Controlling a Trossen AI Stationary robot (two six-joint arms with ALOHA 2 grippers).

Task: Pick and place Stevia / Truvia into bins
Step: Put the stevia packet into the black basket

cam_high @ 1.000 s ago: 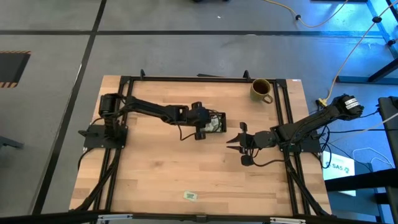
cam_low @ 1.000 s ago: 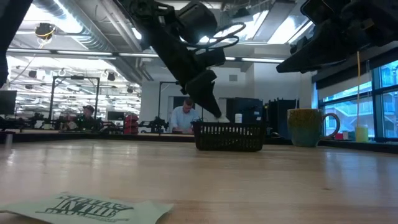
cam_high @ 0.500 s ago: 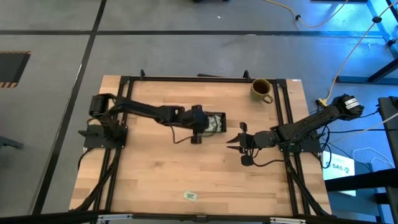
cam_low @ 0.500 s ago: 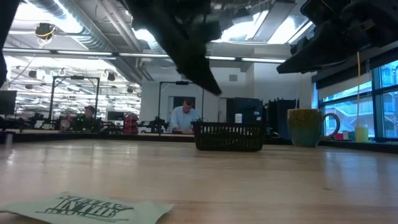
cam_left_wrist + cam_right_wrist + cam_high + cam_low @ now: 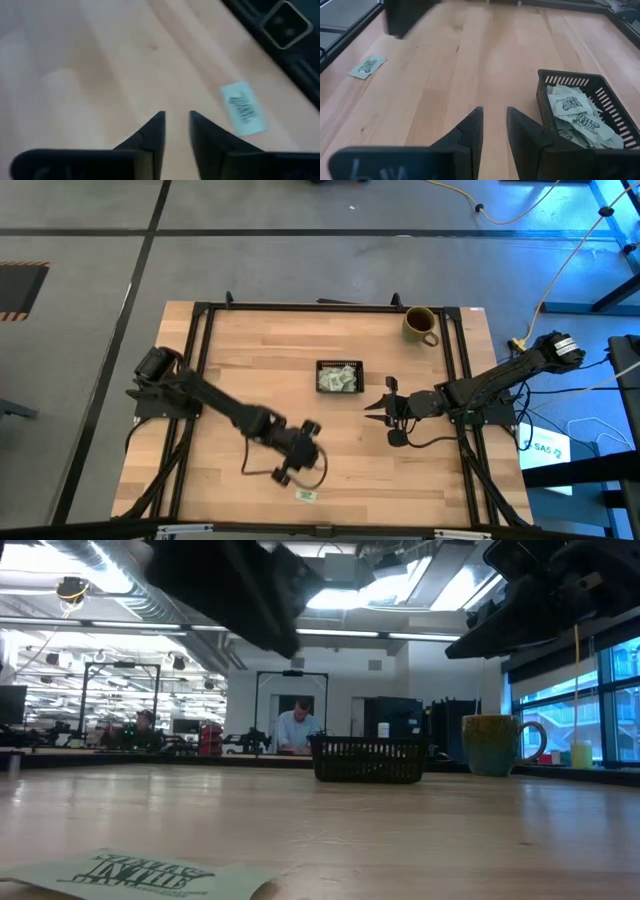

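Note:
One pale green Stevia packet (image 5: 306, 495) lies flat on the table near its near edge; it also shows as the packet (image 5: 243, 108), the packet (image 5: 367, 66) and the packet (image 5: 140, 875). My left gripper (image 5: 297, 468) hovers just beyond that packet, a little toward the table's left; its fingers (image 5: 176, 120) are narrowly open and empty. The black tray (image 5: 339, 376) sits at the table's middle with several packets (image 5: 575, 117) lying in it. My right gripper (image 5: 372, 405) waits to the right of the tray, narrowly open (image 5: 495, 117) and empty.
An olive-yellow mug (image 5: 421, 325) stands near the far right corner, also seen as the mug (image 5: 495, 745). Black frame rails (image 5: 195, 370) run along the table's sides. Bare wood lies between the tray and the lone packet. People sit in the room behind (image 5: 295, 730).
My left gripper has swung from above the black tray toward the table's near edge and now hovers close to the lone packet. The tray and its packets have stayed put. My right arm has kept still.

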